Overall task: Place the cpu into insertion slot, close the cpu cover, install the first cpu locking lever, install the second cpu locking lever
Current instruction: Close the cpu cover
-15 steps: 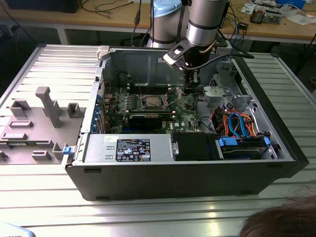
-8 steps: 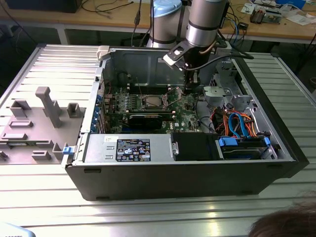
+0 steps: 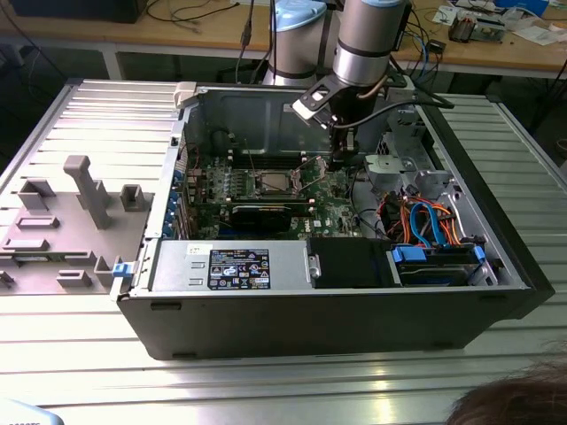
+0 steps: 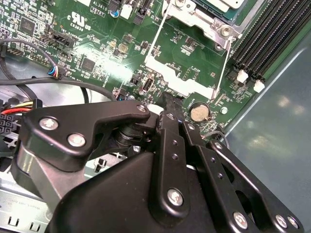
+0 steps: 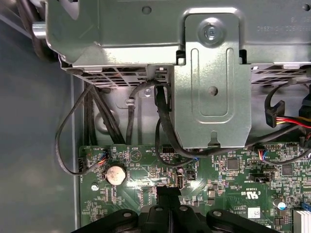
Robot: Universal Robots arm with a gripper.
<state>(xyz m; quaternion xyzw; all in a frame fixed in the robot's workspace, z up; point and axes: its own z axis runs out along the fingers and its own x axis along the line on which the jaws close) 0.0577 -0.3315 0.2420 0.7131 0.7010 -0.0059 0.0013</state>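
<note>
The ribbed metal table (image 3: 89,354) carries an open computer case (image 3: 310,328) lying on its side. My arm (image 3: 363,44) reaches down into it from the upper centre of the exterior view. On the case floor lies the green motherboard (image 4: 97,48). My gripper (image 5: 168,193) hangs low over it, close to the silver drive bracket (image 5: 211,73). The fingers are drawn tight together, and I see nothing between them. Just beyond the fingertips is the cpu cover (image 4: 180,80). I judge it to be swung open, since bare green board shows through its window, and its near edge all but touches my fingertips. Its thin side rails run away from me toward the insertion slot (image 3: 255,186). In the exterior view that slot sits to the left of my gripper and a little lower in the frame, with the cover between us. A pale square in the slot looks like the cpu (image 3: 270,183) already seated, though I can't be certain of it. A coin cell (image 4: 198,112) sits just beside my fingers.
</note>
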